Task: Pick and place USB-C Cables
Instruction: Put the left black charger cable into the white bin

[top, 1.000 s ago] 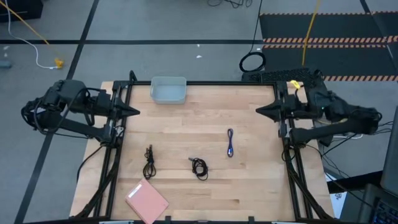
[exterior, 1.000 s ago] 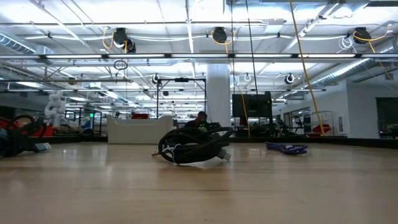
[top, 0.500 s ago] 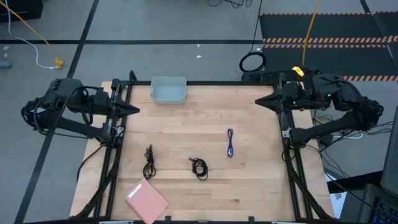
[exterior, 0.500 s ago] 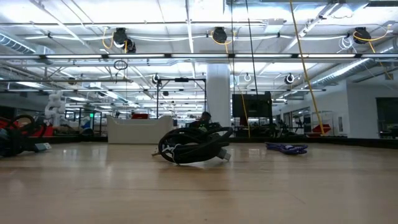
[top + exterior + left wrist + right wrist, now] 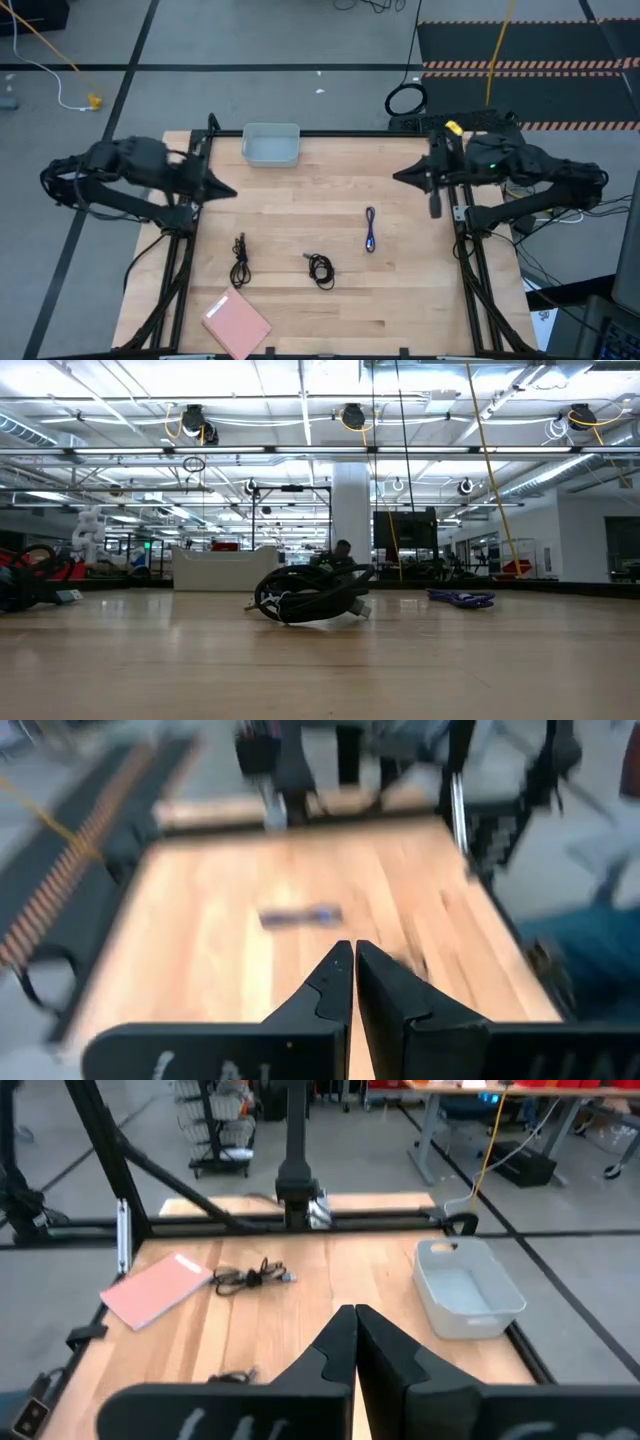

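Wooden table (image 5: 410,290) is laid with three loose cables, two black (image 5: 240,259) (image 5: 320,268) and one purple-blue (image 5: 370,229), well apart from the grey tray (image 5: 271,145), while left gripper (image 5: 228,190) and right gripper (image 5: 400,176) are held closed and empty above the side edges, presumably pre-approach.

Bare wood lies open between the three cables (image 5: 320,268); the grey tray (image 5: 271,145) and the pink pad (image 5: 236,322) stand at the edges.

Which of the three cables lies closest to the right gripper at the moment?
The purple-blue cable, lying straight on the table's right half. It sits nearest the right gripper; the two black cables are bundled and lie farther toward the left and front.
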Robot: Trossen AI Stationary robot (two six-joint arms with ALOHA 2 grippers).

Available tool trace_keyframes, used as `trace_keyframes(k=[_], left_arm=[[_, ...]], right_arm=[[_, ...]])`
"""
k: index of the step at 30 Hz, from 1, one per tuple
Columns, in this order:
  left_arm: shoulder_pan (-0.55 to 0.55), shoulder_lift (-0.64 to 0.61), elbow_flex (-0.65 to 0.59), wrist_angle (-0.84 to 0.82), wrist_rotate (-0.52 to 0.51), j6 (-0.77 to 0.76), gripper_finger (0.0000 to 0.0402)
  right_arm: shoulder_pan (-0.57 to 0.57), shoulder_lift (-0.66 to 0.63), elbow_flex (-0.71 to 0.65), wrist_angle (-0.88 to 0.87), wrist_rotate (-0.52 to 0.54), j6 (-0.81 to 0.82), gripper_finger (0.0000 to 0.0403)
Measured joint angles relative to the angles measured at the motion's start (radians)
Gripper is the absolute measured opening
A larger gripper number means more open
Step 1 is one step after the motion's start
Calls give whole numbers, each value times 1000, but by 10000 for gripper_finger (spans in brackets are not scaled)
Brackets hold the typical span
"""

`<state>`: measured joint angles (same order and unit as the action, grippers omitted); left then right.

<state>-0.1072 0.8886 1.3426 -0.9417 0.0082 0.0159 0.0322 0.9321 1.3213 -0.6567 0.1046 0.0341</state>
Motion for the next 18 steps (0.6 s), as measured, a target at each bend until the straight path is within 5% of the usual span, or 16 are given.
trace_keyframes(k=[7, 18], left_arm=[[-88, 153, -1, -190, 1, -86, 33], [-155, 347, -1, -400, -17, -214, 124]], right_arm=[[0, 0, -128, 118, 0, 4, 0], [3, -1, -243, 184, -1, 34, 0]])
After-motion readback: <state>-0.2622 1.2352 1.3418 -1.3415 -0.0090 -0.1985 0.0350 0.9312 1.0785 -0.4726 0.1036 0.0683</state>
